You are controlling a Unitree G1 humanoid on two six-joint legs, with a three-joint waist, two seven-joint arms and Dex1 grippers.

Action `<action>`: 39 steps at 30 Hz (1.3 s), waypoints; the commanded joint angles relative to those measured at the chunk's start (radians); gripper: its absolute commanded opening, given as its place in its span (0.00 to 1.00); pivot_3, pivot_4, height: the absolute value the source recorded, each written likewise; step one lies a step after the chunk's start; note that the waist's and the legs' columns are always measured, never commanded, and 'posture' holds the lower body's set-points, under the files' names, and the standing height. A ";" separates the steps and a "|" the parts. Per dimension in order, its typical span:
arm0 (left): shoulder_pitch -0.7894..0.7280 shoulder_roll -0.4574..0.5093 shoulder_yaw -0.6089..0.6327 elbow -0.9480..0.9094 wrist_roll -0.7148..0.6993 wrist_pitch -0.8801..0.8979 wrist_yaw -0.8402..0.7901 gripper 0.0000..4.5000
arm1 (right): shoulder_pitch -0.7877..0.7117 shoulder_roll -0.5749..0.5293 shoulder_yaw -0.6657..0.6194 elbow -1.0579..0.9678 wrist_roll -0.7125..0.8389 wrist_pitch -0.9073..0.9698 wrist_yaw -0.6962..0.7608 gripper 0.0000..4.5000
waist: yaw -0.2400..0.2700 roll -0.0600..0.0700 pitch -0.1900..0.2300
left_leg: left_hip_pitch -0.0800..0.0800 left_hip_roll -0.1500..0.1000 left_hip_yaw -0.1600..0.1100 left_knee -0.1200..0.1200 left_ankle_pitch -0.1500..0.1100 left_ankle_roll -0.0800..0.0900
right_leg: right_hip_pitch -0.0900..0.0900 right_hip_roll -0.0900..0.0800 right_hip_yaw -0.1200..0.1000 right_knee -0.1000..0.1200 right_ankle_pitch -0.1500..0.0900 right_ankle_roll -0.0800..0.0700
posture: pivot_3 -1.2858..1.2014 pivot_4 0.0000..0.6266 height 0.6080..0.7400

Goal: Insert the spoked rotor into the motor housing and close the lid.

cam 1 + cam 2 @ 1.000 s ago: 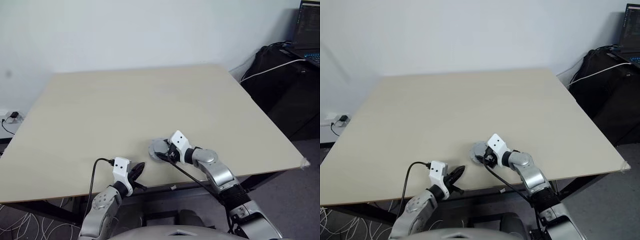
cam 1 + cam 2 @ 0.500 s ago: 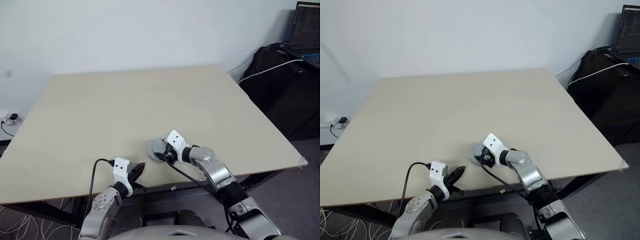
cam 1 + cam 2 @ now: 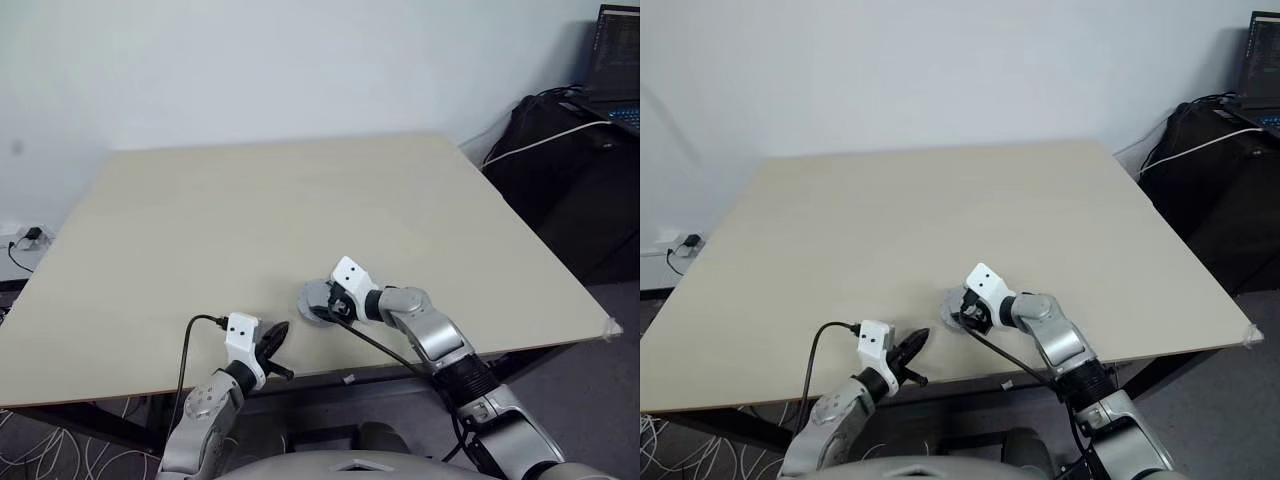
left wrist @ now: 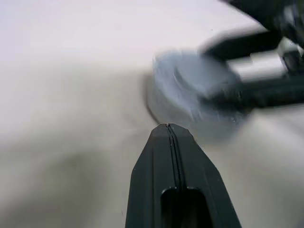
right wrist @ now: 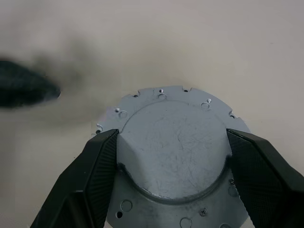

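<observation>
The right gripper stands wide, its two fingers set on either side of the raised centre of the lid and apparently against it; the plain face is up, so the lid lies as a cap would when seated. Whether the fingers press the centre or merely bracket it cannot be told. The gripper slants down onto the lid from the robot's right, a pose that suits pushing the cap down or steadying it rather than lifting it.

The lid lies flat on the motor housing on the table, near the front edge, between the two arms. The rotor is not visible; if it lies under the lid, assembly is near its end, but this is a judgement only.

The left gripper is fully closed and empty; it points toward the lid from the robot's left, near it but apart. Closed fingers here form a single blunt tip, fit for bracing or nudging the lid's rim, not for grasping.

Risk: side pressure from one gripper could slide the lid and housing across the smooth table.
</observation>
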 commanded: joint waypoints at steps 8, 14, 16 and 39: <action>-0.249 0.048 0.047 0.028 -0.030 0.051 -0.071 0.00 | 0.081 0.015 0.026 -0.003 -0.015 0.016 -0.034 0.72 | -0.001 -0.003 -0.005 | 0.000 0.000 0.000 -0.001 0.000 0.000 | 0.000 0.000 0.000 -0.001 0.000 0.000 | 0.52 0.00 1.00; -0.362 0.111 0.041 0.126 -0.094 0.252 -0.199 0.00 | 0.082 0.028 0.022 -0.009 -0.011 0.017 -0.049 0.72 | -0.007 -0.004 -0.006 | 0.001 0.000 0.000 -0.001 0.000 0.000 | 0.000 0.001 0.000 0.000 0.000 -0.001 | 0.52 0.00 1.00; -0.398 0.122 0.047 0.164 -0.107 0.309 -0.222 0.00 | 0.081 0.030 0.020 -0.014 -0.011 0.019 -0.052 0.72 | -0.007 -0.004 -0.006 | 0.001 0.000 0.000 -0.001 0.000 0.000 | 0.000 0.002 0.000 0.000 0.000 -0.001 | 0.52 0.00 1.00; -0.544 0.135 -0.035 0.332 -0.029 0.486 -0.281 0.00 | 0.076 0.043 0.021 -0.023 -0.011 0.008 -0.061 0.72 | -0.011 -0.006 -0.006 | 0.001 0.000 0.000 -0.002 0.000 -0.001 | -0.001 0.001 0.001 0.000 0.002 -0.004 | 0.52 0.00 1.00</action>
